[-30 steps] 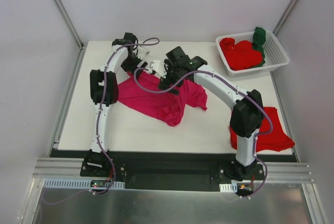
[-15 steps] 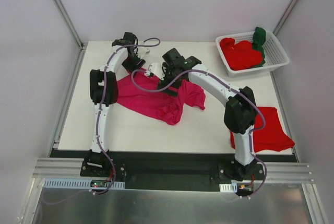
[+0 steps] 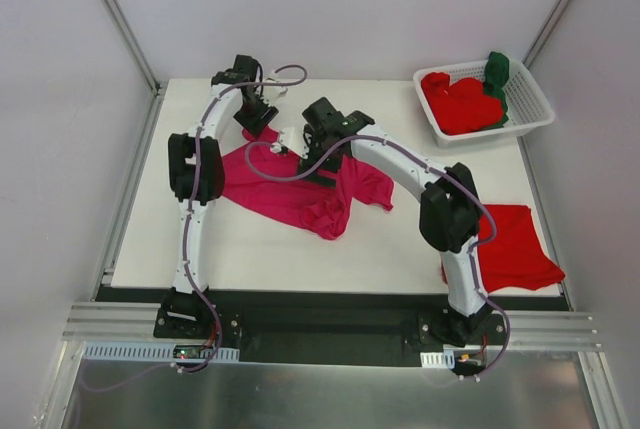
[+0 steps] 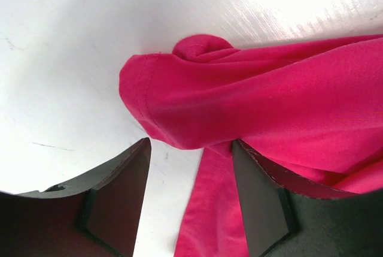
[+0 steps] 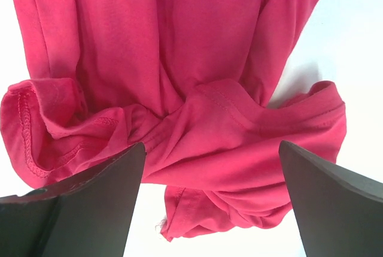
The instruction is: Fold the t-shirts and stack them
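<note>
Left end effector (image 4: 190,197), jaws part-closed astride a fold of the magenta t-shirt (image 3: 300,189) on the tabletop (image 3: 400,239); grip uncertain. My right end effector (image 5: 209,203) hovers wide open over the bunched middle, just right.

Right pincer (image 5: 209,197) wide, left pincer (image 4: 191,203) half-spread.
</note>
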`<action>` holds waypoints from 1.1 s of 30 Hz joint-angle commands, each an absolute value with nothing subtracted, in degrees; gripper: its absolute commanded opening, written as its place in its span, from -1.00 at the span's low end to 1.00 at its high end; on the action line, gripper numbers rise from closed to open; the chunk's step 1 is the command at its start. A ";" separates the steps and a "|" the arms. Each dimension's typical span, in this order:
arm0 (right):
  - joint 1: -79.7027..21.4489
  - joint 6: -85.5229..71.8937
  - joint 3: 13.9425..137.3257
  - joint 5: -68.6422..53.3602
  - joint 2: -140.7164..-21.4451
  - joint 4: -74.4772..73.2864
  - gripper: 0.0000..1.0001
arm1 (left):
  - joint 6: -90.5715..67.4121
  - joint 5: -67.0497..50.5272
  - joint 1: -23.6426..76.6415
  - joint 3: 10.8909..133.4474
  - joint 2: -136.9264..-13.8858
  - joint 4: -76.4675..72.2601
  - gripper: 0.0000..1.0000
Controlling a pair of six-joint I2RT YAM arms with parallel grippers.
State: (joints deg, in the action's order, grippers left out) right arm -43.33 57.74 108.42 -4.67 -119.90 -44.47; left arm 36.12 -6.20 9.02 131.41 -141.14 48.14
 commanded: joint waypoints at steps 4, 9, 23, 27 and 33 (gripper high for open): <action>-41.49 57.92 111.88 -6.59 -120.32 -46.32 0.93 | 38.49 -4.66 9.23 135.26 -143.17 47.55 0.11; -39.99 58.01 112.24 -6.86 -120.58 -46.32 0.93 | 38.94 -4.83 9.32 132.90 -143.88 47.64 -0.12; -39.64 55.55 113.82 -5.01 -124.01 -40.18 0.94 | 39.03 -2.73 8.88 131.13 -138.08 46.93 -1.00; -39.81 55.46 115.48 -6.85 -127.35 -39.46 0.96 | 39.37 -1.41 8.70 130.35 -136.67 46.58 -1.00; -39.81 55.11 116.89 -10.28 -131.57 -40.78 0.97 | 39.90 -0.26 8.35 130.87 -135.09 45.44 -1.00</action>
State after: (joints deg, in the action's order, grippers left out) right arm -39.62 56.07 114.54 -6.76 -129.93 -40.47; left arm 38.68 -2.22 8.93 130.39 -140.68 46.33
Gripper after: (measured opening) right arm 0.984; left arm 0.007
